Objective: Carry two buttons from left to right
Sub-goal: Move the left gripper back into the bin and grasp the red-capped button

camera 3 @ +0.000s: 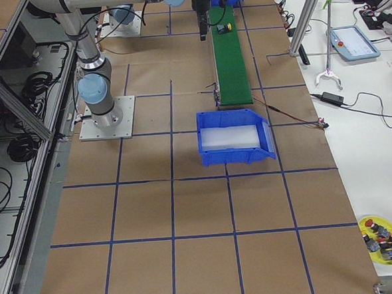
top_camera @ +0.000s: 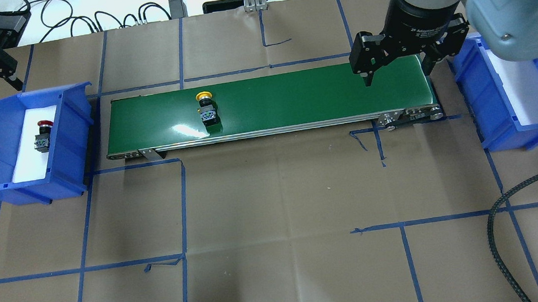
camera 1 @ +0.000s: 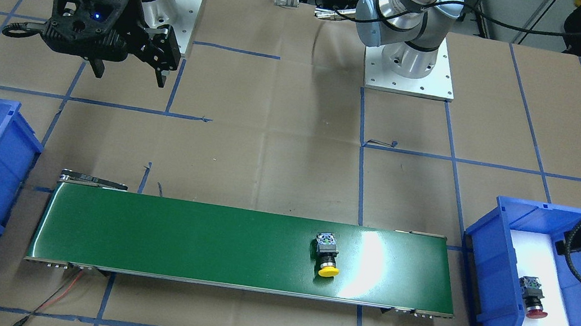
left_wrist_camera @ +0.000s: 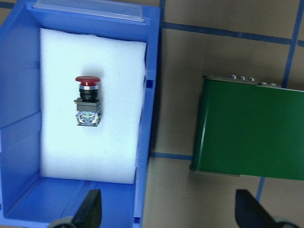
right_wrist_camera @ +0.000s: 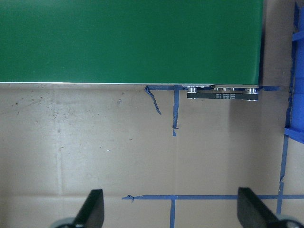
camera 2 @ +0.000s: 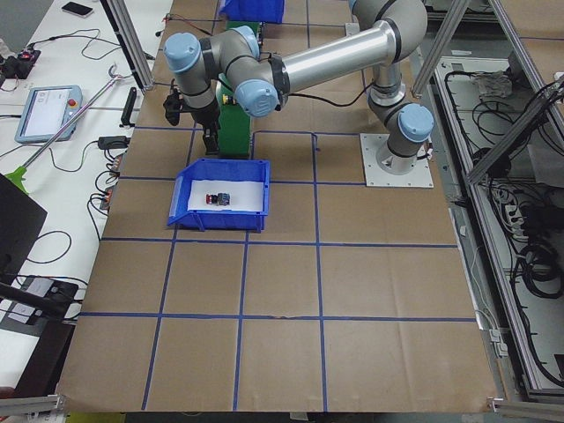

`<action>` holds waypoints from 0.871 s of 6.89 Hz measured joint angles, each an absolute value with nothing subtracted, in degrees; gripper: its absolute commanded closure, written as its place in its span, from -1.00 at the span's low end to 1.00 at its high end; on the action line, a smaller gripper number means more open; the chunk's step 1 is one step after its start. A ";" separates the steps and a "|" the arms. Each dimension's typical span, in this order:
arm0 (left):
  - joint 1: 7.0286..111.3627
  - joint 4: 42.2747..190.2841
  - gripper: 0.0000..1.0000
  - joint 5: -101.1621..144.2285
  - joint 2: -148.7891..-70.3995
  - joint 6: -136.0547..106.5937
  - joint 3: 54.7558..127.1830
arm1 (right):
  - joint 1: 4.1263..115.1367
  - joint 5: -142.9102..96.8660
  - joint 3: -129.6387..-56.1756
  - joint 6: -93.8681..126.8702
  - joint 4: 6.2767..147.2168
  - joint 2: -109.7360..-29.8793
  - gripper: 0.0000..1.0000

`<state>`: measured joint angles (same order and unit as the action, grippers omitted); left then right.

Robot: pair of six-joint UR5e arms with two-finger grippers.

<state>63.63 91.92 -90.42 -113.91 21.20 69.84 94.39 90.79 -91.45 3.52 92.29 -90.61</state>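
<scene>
The left tool (left_wrist_camera: 169, 212) is wide open and holds nothing. Only its fingertips (left_wrist_camera: 92, 211) show, at the bottom edge of its own camera. The red button (left_wrist_camera: 88, 101) lies on its side below this tool and a bit to one side, on white foam (left_wrist_camera: 95, 156) in a blue box (left_wrist_camera: 151, 57). The yellow button (top_camera: 206, 108) lies on the green belt (top_camera: 293, 97), between the two tools, nearer the left one. The right tool (top_camera: 398, 74) hangs beside the belt's other end, wide open and empty. Its arm (top_camera: 510, 2) hides part of the second blue box (top_camera: 525, 134) beside it.

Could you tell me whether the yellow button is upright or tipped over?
Tipped over: the yellow button lies crosswise on the green belt, cap sideways.
</scene>
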 measured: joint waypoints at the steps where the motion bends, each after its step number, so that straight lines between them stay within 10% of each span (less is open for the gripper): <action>1: 62.49 90.44 -0.99 -90.66 -114.62 22.69 70.56 | 94.39 90.79 -91.48 3.52 92.29 -90.61 -1.00; 6: 60.11 74.04 -0.99 -90.71 -116.66 25.32 80.91 | 94.39 90.79 -91.58 3.43 92.34 -90.62 -1.00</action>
